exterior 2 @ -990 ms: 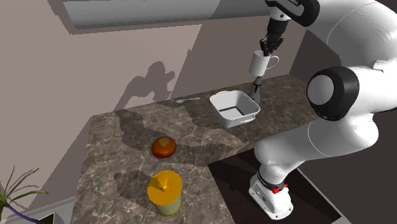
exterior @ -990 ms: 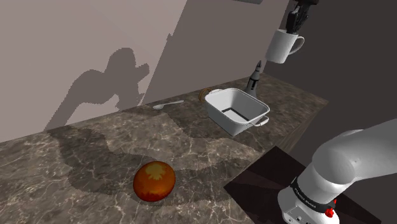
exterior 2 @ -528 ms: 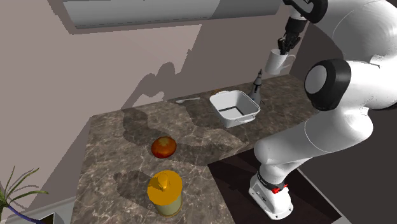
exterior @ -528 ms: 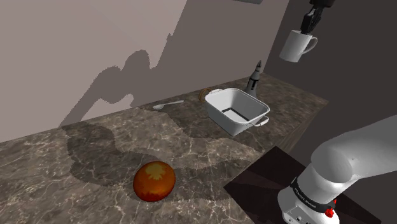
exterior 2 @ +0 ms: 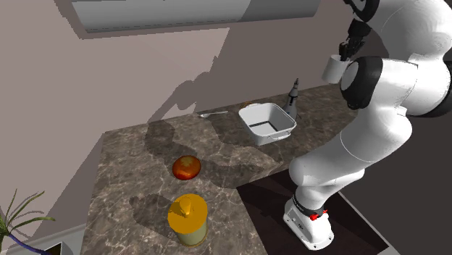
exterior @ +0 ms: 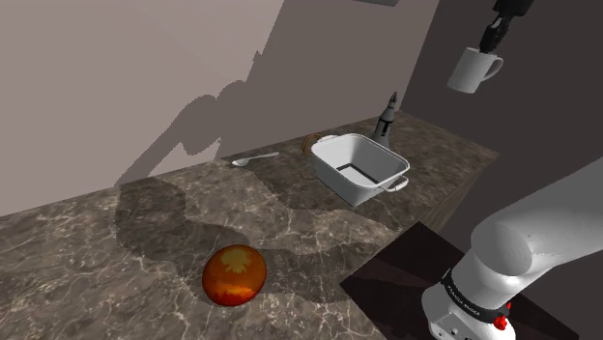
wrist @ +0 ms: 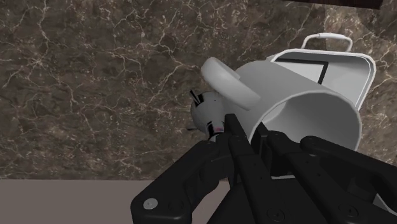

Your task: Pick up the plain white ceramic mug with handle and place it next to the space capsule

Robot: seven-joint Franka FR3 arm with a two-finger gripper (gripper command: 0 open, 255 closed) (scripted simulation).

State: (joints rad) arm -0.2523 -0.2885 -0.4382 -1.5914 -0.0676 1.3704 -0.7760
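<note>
While the pincer [exterior: 489, 42] is clamped on the rim of the white mug [exterior: 473, 70], holding it high over the far right end of the desk [exterior: 116, 241], the pickup looks done; lowering it beside the space capsule [exterior: 388, 116] remains.

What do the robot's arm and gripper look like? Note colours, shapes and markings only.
The arm has smooth, rounded white links and grey joint caps ringed in black. A black band with white lettering circles its base, beside a small red part. The gripper is all black, with two angular fingers.
</note>
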